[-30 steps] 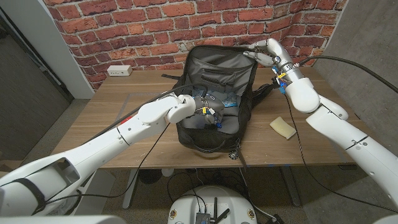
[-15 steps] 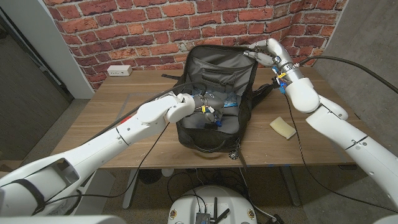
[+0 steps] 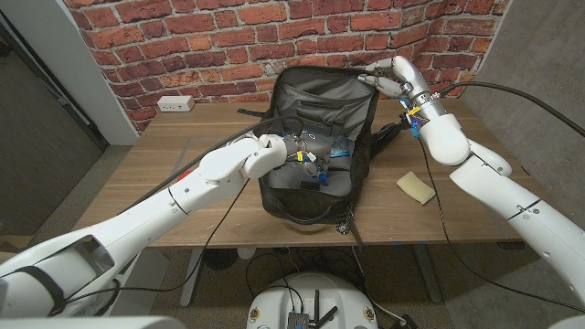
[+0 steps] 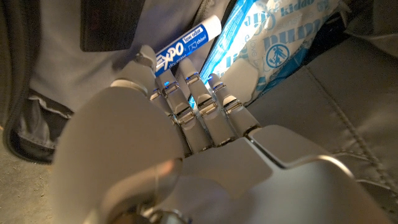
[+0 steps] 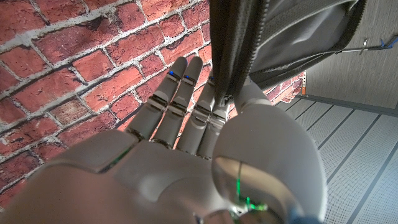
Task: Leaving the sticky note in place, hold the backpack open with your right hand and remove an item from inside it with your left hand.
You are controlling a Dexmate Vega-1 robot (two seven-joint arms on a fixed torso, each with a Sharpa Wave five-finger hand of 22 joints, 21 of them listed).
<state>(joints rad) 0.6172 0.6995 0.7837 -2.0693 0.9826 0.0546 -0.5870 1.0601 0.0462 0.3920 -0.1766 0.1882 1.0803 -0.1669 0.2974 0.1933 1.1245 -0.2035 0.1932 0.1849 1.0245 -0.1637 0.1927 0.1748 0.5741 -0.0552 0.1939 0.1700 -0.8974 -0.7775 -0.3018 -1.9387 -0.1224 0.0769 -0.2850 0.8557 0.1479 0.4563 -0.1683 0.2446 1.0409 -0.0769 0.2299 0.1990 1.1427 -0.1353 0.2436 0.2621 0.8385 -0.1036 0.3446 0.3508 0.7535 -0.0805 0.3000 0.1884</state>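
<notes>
Holding backpack flap point(image 3: 320, 91) up with right robot hand point(image 3: 382, 76) so left robot hand point(image 3: 300, 155), grip unclear, reaches Expo marker point(image 4: 186, 45) just beyond fingertips.

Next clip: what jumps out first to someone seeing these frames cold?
The black backpack lying open mid-table, its flap held up at the far edge by the right hand. Then the left hand reaching inside, fingers beside a blue Expo marker and a blue-and-white packet. A yellow sticky note lies right of the bag.

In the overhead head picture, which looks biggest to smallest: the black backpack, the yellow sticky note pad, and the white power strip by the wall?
1. backpack
2. sticky note pad and power strip: they look alike in size, and the strip lies farther from the camera, so no ranking.
</notes>
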